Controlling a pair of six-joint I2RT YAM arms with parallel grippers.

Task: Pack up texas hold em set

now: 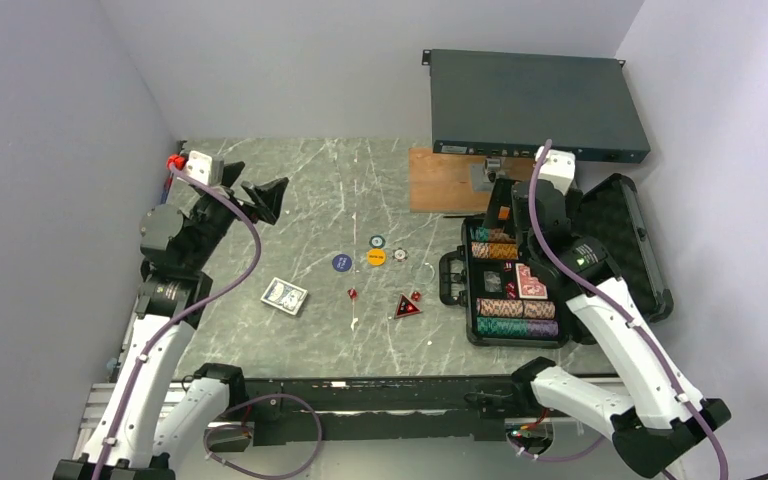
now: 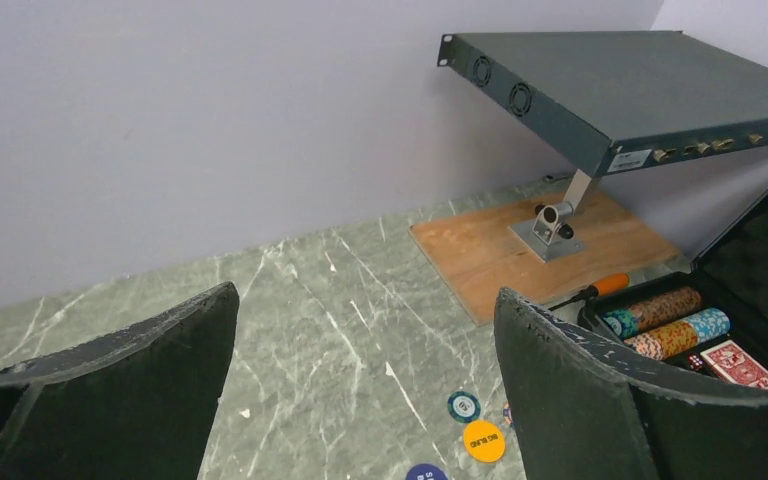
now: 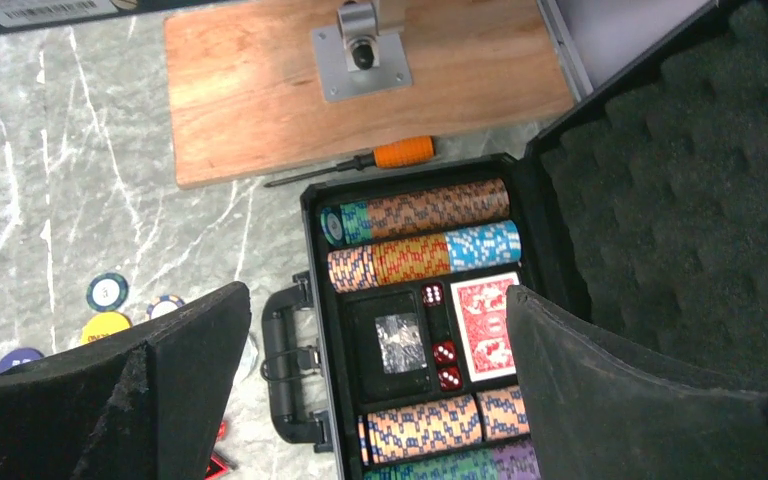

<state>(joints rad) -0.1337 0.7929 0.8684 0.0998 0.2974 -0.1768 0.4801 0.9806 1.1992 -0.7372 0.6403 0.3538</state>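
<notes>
The black case (image 1: 457,280) lies open at the right with its foam lid (image 1: 625,235) folded back. It holds rows of striped chips (image 3: 420,210), a red card deck (image 3: 485,320), red dice (image 3: 445,352) and an empty deck slot (image 3: 395,335). On the table lie a white deck (image 1: 284,295), a blue button (image 1: 341,262), a yellow button (image 1: 377,257), a teal chip (image 1: 376,241), two red dice (image 1: 353,293) and a red triangle (image 1: 407,307). My right gripper (image 3: 375,390) is open and empty above the case. My left gripper (image 1: 260,195) is open and empty at the far left.
A large dark rack-mount box (image 1: 535,105) stands on a bracket on a wooden board (image 1: 445,180) at the back. An orange-handled screwdriver (image 3: 400,153) lies between the board and the case. Grey walls close in on both sides.
</notes>
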